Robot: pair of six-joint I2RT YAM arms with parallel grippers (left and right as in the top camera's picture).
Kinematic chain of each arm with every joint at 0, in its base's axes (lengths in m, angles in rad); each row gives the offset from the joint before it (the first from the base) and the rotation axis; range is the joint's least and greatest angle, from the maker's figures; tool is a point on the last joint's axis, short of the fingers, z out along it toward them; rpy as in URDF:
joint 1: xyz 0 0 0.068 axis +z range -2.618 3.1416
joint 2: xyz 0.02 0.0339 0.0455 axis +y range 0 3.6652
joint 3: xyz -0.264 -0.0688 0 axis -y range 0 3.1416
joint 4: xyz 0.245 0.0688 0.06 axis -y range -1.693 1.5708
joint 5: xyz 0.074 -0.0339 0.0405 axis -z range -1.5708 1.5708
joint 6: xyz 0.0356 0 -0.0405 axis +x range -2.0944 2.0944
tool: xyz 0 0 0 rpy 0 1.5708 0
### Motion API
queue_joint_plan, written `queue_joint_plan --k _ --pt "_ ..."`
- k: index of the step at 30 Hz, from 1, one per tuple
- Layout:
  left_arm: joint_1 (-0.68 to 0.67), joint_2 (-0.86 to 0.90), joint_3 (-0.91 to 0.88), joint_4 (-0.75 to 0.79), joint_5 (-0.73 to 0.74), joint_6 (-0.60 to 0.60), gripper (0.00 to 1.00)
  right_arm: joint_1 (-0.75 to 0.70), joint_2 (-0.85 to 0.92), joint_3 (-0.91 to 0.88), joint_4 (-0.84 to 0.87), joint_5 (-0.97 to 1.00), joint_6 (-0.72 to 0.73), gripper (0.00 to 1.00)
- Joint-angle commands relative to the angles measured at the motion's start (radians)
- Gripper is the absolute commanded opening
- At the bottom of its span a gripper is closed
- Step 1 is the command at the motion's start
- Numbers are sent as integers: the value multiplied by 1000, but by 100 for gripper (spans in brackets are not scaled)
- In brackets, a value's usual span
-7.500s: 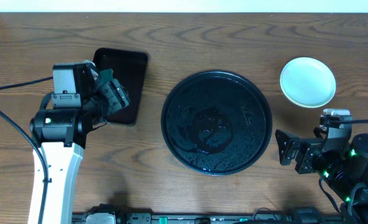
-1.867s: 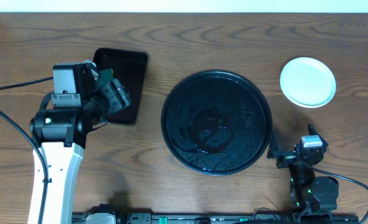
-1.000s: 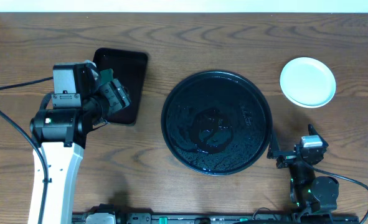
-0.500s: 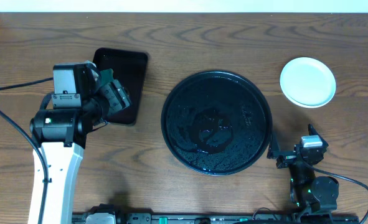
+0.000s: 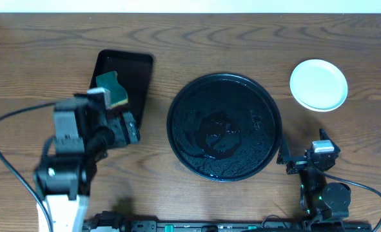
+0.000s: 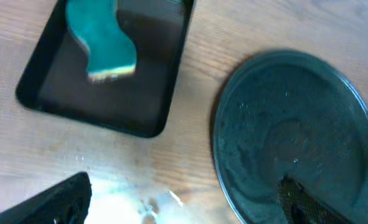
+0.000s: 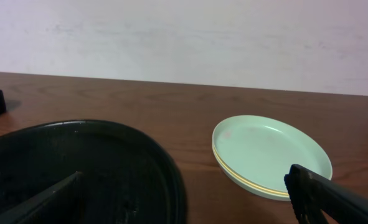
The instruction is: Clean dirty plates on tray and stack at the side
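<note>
Gaping wide and empty, my left hand (image 6: 180, 199) hangs above the wooden bench (image 5: 242, 38), near a small rectangular black tray (image 5: 137, 71) holding a teal sponge (image 5: 111, 90). My right hand (image 7: 184, 199), wide and empty too, sits low beside the large round glossy black tray (image 5: 224, 126). Pale round plates (image 5: 318, 84), mint over yellow, lie stacked on the bench right of it.
</note>
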Motion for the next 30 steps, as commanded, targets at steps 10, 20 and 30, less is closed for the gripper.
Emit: queue_joint_plan --k 10,20,30 --pt "33 -356 -476 434 69 168 97 -6 -6 -2 -5 13 17 99" --pt "67 -485 -706 696 69 168 97 -6 -6 -2 -5 13 17 99" --pt "90 -634 -867 901 68 168 97 -6 -6 -2 -5 13 17 99"
